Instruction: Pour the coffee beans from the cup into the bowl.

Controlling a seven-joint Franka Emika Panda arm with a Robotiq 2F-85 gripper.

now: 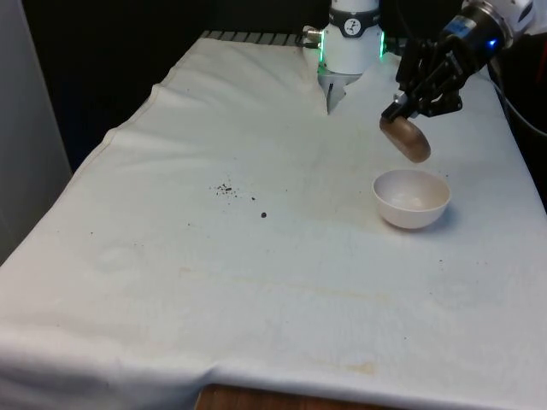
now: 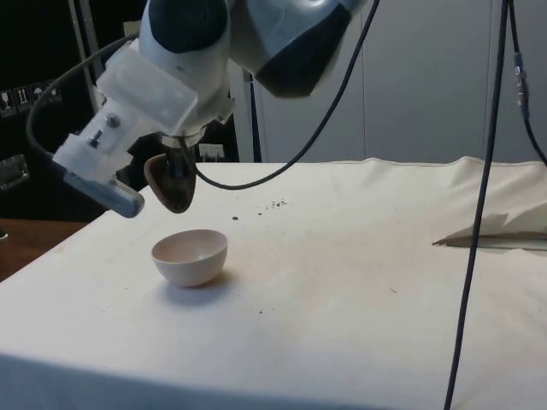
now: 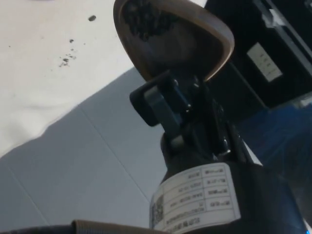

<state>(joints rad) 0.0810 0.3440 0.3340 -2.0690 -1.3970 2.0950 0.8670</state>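
**Brown cup tipped above the white bowl**

Nearest the front camera lies the white cloth over the counter [image 1: 256, 290], faintly stained, with bare wood showing under its near edge. Scattered dark coffee beans or crumbs [image 1: 226, 189] sit on the cloth left of centre, well apart from the small round white bowl [image 1: 412, 198], which stands upright toward the front view's right. Whether anything lies inside the bowl is hard to make out; its inner wall looks pale and bare in the side view [image 2: 190, 254].

Above and just behind the bowl, clear of its rim, hangs the small brown cup [image 1: 406, 138], tilted steeply with its mouth turned away from the front camera. The black two-finger claw [image 1: 398, 109] is clamped on the cup's rim, one finger inside and one outside, as the wrist view shows [image 3: 163, 105]. In that view a cluster of dark coffee beans [image 3: 146, 19] rests against the cup's inner wall. In the side view the arm's white housing leaves most of the cup [image 2: 168, 184] in sight.
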